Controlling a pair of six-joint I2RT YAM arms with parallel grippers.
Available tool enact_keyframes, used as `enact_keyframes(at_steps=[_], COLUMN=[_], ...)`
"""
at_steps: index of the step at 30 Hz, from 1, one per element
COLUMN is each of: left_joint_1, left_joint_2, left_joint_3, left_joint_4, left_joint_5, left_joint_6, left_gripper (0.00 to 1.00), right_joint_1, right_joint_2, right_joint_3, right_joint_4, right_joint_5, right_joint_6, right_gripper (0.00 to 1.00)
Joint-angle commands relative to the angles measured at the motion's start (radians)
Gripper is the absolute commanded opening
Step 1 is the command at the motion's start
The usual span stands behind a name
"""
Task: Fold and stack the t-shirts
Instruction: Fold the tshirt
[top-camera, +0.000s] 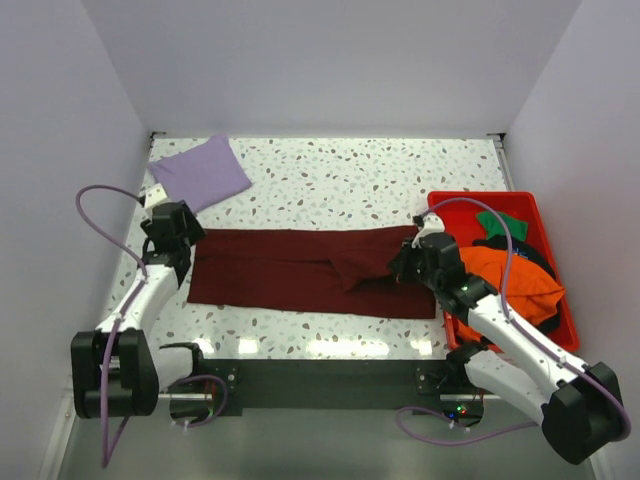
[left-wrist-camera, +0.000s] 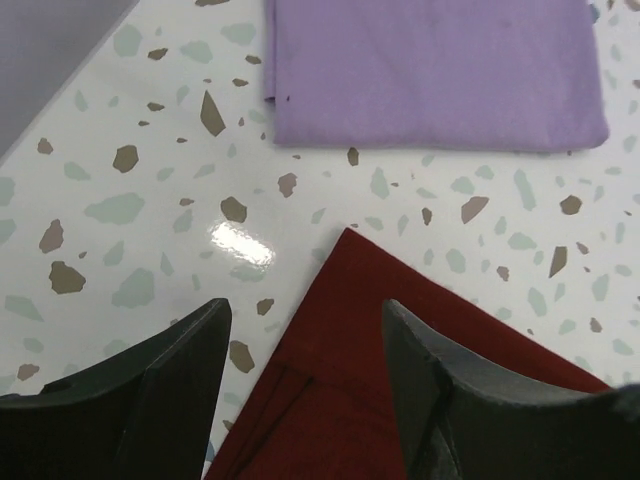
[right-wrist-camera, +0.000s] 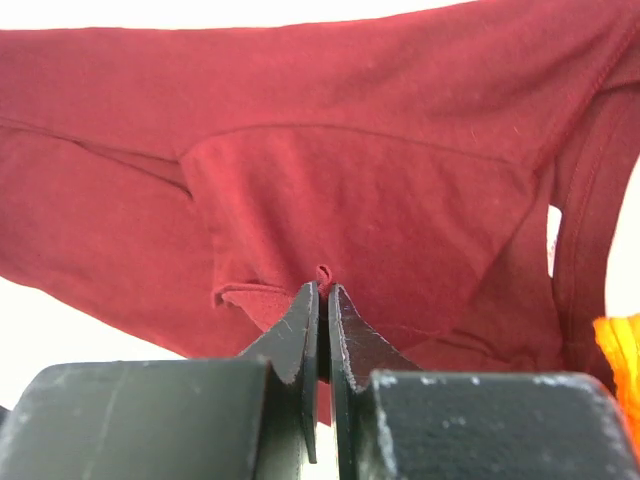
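A large dark maroon t-shirt (top-camera: 300, 272) lies as a long band across the middle of the table. My left gripper (top-camera: 172, 240) is at its left end, open. In the left wrist view its fingers straddle the shirt's corner (left-wrist-camera: 400, 350) without holding it. My right gripper (top-camera: 415, 255) is at the shirt's right end. In the right wrist view it (right-wrist-camera: 322, 288) is shut on a small pinch of the maroon cloth (right-wrist-camera: 350, 180). A folded lavender t-shirt (top-camera: 200, 172) lies at the far left, apart from the maroon one.
A red plastic bin (top-camera: 480, 197) stands at the right edge behind my right arm. It holds an orange t-shirt (top-camera: 510, 285), a green one (top-camera: 500, 222) and a black one (top-camera: 535, 255). White walls close in the table's far and side edges.
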Motion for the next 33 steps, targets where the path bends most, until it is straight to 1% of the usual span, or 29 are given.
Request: enact_keyframes(at_steps=[1,3,5,6,7,8,9,11,12,14,17,19,21,22,26,33], left_joint_1=[-0.048,-0.145,-0.196,-0.218,-0.220,-0.221,-0.221,-0.223,-0.223,-0.223,-0.223,-0.223,-0.221,-0.221,-0.221,-0.221], left_joint_2=[-0.050,-0.044,-0.017,-0.005,0.009,0.041,0.056,0.105,0.122,0.170,0.245,0.295,0.317,0.326,0.328,0.368], left_joint_3=[-0.007,0.002,0.014,0.021,0.031,0.039,0.048,0.085,0.097,0.131,0.174,0.197,0.202,0.200,0.180,0.186], left_joint_4=[0.037,0.057,0.082,0.114,0.131,0.151,0.180,0.195,0.207,0.220,0.243,0.249,0.257,0.260,0.295,0.313], left_joint_5=[-0.049,-0.092,-0.097,-0.048,-0.019,0.009,0.045,0.065,0.073,0.076,0.098,0.112,0.122,0.122,0.119,0.159], left_joint_6=[-0.022,-0.021,-0.022,-0.025,-0.031,-0.040,-0.043,-0.045,-0.044,-0.033,-0.019,-0.013,-0.005,-0.002,-0.004,-0.010], left_gripper=[0.67,0.67,0.67,0.67,0.67,0.68,0.68,0.69,0.70,0.71,0.73,0.73,0.74,0.74,0.76,0.77], right_joint_1=[0.008,0.012,0.018,0.026,0.029,0.035,0.047,0.055,0.070,0.093,0.167,0.233,0.288,0.304,0.362,0.459], right_joint_2=[-0.029,-0.037,-0.045,-0.048,-0.046,-0.046,-0.045,-0.046,-0.046,-0.040,0.015,0.091,0.151,0.208,0.335,0.457], right_joint_3=[0.002,0.007,0.007,0.006,0.000,-0.002,-0.005,-0.004,-0.002,0.007,0.041,0.084,0.111,0.136,0.183,0.228], right_joint_4=[-0.029,-0.063,-0.080,-0.097,-0.104,-0.112,-0.127,-0.132,-0.124,-0.101,-0.040,-0.002,0.027,0.035,0.066,0.086], right_joint_5=[0.055,0.071,0.075,0.074,0.077,0.083,0.103,0.123,0.134,0.148,0.161,0.180,0.189,0.190,0.206,0.230], right_joint_6=[0.017,0.017,0.015,0.017,0.018,0.023,0.026,0.030,0.030,0.029,0.018,0.012,0.007,0.006,0.018,0.059], right_gripper=[0.00,0.00,0.07,0.12,0.19,0.34,0.42,0.56,0.57,0.59,0.57,0.56,0.53,0.52,0.50,0.46])
